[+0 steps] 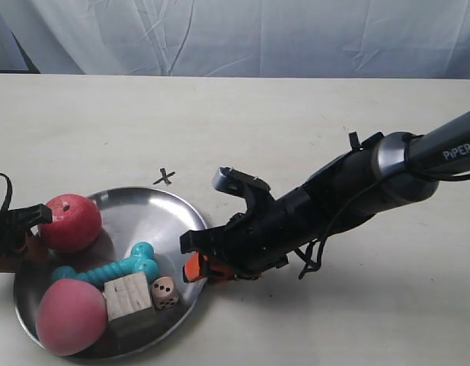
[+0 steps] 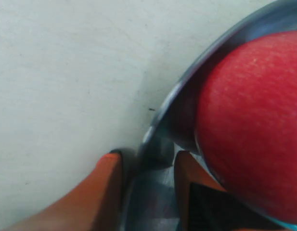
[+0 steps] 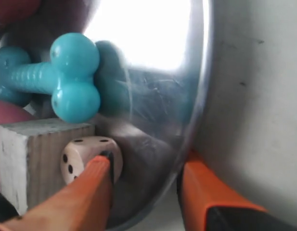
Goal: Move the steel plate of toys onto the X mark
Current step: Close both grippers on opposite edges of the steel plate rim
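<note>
**Spotter:** Pale table (image 1: 295, 122), white sheet behind. Where's the steel plate (image 1: 135, 213)?

**Me:** Near the X mark (image 1: 164, 177), not on it. My left gripper (image 2: 148, 156) straddles the rim by the apple (image 1: 69, 222), my right gripper (image 3: 146, 163) by the die (image 3: 85, 154). Both have their fingers parted and neither is pinching.

**Spotter:** Risk?

**Me:** If I grip unevenly, I'd expect it to tilt and the pink ball (image 1: 71, 316) to roll out.

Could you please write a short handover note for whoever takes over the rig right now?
Left gripper: fingers astride the steel plate rim beside the apple; grip unclear.
Right gripper: open, astride the rim by the die.
Pink ball, teal bone and wooden cube are also in the plate.
X mark: uncovered, just off the rim.
Done: both grippers at the rim.
Left: clamp, then carry the plate onto the X.
</note>
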Robot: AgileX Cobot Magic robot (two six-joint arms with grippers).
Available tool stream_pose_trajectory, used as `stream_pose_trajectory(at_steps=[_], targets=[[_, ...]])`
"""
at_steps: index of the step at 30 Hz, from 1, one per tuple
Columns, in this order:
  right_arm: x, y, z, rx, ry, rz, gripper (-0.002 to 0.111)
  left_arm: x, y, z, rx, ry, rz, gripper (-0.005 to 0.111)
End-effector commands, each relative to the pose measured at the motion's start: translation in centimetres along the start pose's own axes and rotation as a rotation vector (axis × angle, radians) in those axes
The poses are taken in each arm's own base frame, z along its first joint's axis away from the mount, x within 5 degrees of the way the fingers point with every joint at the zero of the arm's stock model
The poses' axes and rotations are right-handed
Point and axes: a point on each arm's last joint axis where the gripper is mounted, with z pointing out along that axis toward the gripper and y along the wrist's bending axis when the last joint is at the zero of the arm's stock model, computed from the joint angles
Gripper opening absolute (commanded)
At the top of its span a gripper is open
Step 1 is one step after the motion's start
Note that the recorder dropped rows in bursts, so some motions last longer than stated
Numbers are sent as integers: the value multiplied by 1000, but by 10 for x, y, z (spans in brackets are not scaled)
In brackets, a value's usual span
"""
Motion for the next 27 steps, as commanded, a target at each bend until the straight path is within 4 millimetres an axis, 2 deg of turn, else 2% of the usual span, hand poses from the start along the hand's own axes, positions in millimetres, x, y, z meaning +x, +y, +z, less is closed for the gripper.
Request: stream_pose_trajectory(at_steps=[1,3,4,5,7,21,23,27], targets=[[3,5,6,-3,35,-8,42,8,2,6,5,70,1,36],[4,5,6,0,39,3,39,8,1,6,9,74,-3,36],[4,5,6,1,40,5,31,8,1,6,11,75,-5,36],[4,5,6,1,46,-1,17,8,1,6,11,75,-5,36],[5,5,6,0,49,-5,-1,9,1,6,14,81,-4,36],[5,5,6,-1,48,1,0,15,1,5,16,153,92,35],[5,5,6,-1,48,1,0,16,1,5,17,161,99,28],[5,5,6,-1,48,1,0,17,2,4,16,176,116,3]])
